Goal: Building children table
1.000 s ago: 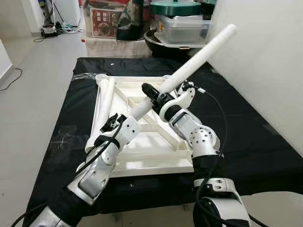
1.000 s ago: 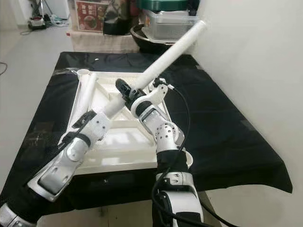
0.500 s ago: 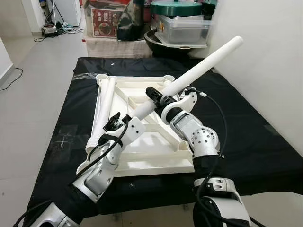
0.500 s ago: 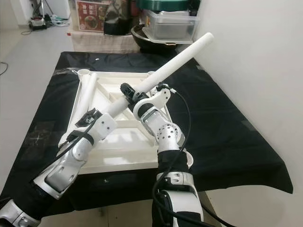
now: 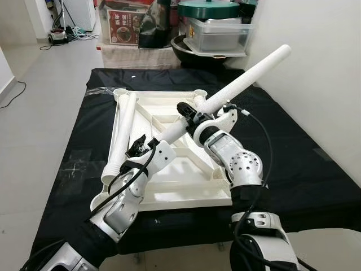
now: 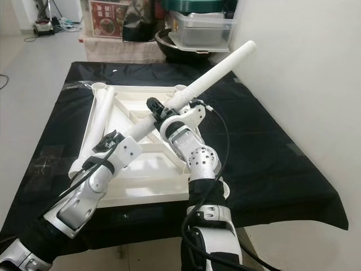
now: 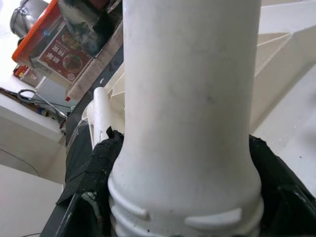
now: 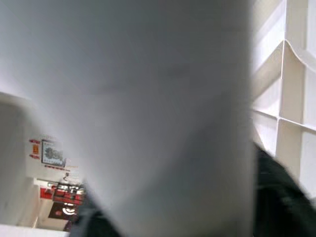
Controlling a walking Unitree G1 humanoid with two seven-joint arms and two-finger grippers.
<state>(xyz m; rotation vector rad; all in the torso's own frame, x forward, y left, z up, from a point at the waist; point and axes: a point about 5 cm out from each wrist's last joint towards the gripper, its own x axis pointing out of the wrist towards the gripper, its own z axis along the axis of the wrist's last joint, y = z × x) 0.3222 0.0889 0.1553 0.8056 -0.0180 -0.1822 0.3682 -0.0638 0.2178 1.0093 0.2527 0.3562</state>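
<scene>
Counter (image 5: 316, 169) draped in black cloth, white wall close along its right edge, open grey floor (image 5: 39, 113) to the left. Wide bare cloth on the right side and a narrower strip on the left.

Upside-down white table top (image 5: 186, 186) flat in the middle of the counter, ribbed underside up, round leg sockets at its far corners. One loose table leg (image 5: 125, 121) lying along its left rim.

Beyond the far edge: clear plastic bin (image 5: 217, 35) under a green lid, contents hard to make out; a red printed box (image 5: 125, 25) beside it; cables on the floor at far left.

Second table leg (image 5: 248, 70) held slanting above the top, upper end rising toward the wall, ridged lower end at the left end effector (image 5: 140, 148), pinched between its black fingers (image 7: 98, 168). Right end effector (image 5: 189, 114) clamped around the same leg's middle, fingers pressed on the tube. Right wrist view blurred, mostly pale tube surface.
</scene>
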